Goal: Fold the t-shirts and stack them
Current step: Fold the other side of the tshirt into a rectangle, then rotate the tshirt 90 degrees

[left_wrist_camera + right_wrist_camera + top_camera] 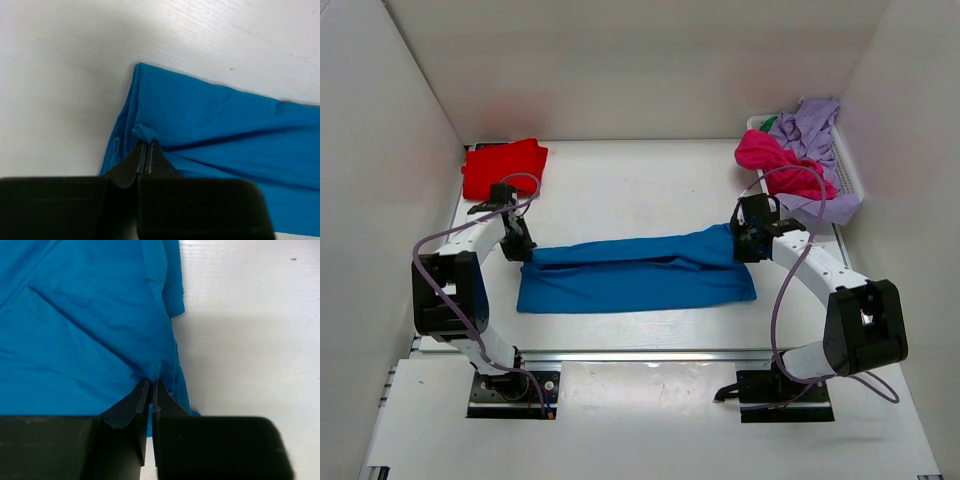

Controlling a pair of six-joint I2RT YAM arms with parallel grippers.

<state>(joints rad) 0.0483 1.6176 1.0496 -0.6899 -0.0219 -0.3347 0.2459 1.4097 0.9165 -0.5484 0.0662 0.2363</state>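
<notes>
- We find the blue shirt (635, 275) on the table (620, 190), laid out as a long band.
- Left gripper (145, 152) and right gripper (151, 386) each pinch one end.
- We advise equal tension, level travel, edges aligned.

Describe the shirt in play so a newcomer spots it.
Middle of the white table: the bright blue cloth t-shirt, spread as a long sideways band. Only it is pinched by the left claw and right claw; the red cloth shirt sits far left.

Bright, even overhead light with soft shadows; wrist views slightly soft, their dark foregrounds blurred.
</notes>
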